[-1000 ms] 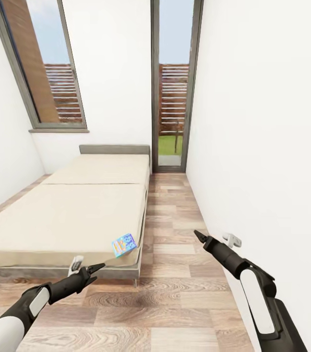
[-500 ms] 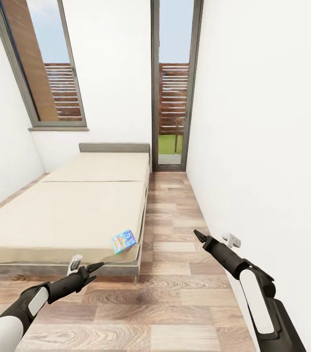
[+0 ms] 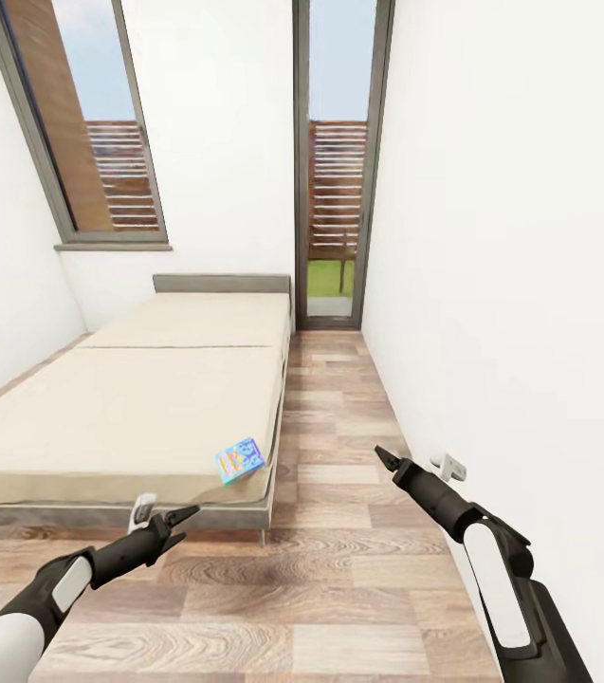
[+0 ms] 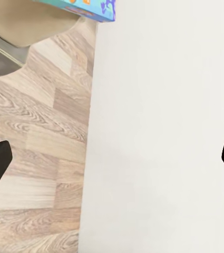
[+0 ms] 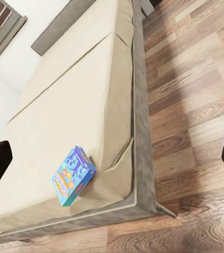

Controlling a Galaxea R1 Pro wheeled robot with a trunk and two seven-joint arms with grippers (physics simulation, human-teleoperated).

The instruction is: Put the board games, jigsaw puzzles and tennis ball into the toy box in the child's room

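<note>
The child's room [image 3: 491, 190] is narrow and white-walled, with a wood-plank floor [image 3: 339, 569] running up to a tall glass door [image 3: 335, 161] and a window [image 3: 79, 123] above the bed's far end. The bed [image 3: 131, 408] fills the left side, its plain cream top flat and bare except for one board game [image 3: 241, 460], a blue-covered box with bright print lying flat at the near corner, just beside the edge that faces the floor strip. In the right wrist view the same box [image 5: 73, 175] sits on the mattress close to that corner.

The box looks rigid, light and smooth-sided, so it should neither sag nor crush; I judge the printed cardboard a little slippery, and the soft mattress may give under a downward push. The best hold seems to be across its short thickness at the edge nearest the bed's side, where fingers can slip under.

The left end effector [image 3: 171, 520] hovers low before the bed frame, fingers parted and empty. The right end effector [image 3: 384, 459] hangs over the floor near the wall; both wrist views show dark fingertips wide apart with nothing between them
</note>
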